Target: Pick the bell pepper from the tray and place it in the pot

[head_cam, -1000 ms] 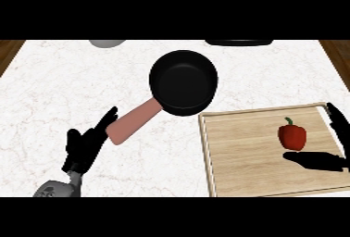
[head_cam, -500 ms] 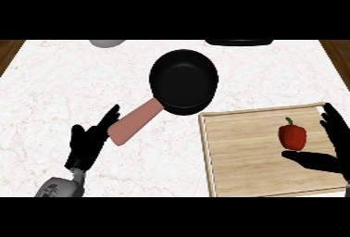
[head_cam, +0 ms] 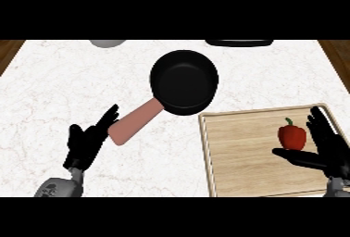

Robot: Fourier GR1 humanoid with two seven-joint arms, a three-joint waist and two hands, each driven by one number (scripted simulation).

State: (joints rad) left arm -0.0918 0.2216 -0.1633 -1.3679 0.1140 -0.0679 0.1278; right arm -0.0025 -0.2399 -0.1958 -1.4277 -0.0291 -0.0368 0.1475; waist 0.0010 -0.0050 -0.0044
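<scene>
A red bell pepper (head_cam: pixel 292 136) with a green stem stands upright on the right part of a wooden tray (head_cam: pixel 239 157). My right hand (head_cam: pixel 325 148) is open around the pepper's right and near sides, thumb stretched out below it, fingers up beside it, not closed on it. The pot is a black pan (head_cam: pixel 184 82) with a pinkish handle (head_cam: pixel 134 124), lying on the counter up and left of the tray. My left hand (head_cam: pixel 87 141) rests open at the lower left, next to the handle's end.
A grey bowl (head_cam: pixel 107 43) shows at the counter's far edge on the left, and a dark flat object (head_cam: pixel 239 42) at the far edge on the right. The white marble counter (head_cam: pixel 61 92) ends in wooden strips at both sides.
My right hand has moved left and a little farther in, closing the gap to the pepper. The left hand has stayed essentially in place. The pepper and the pan have not moved.
</scene>
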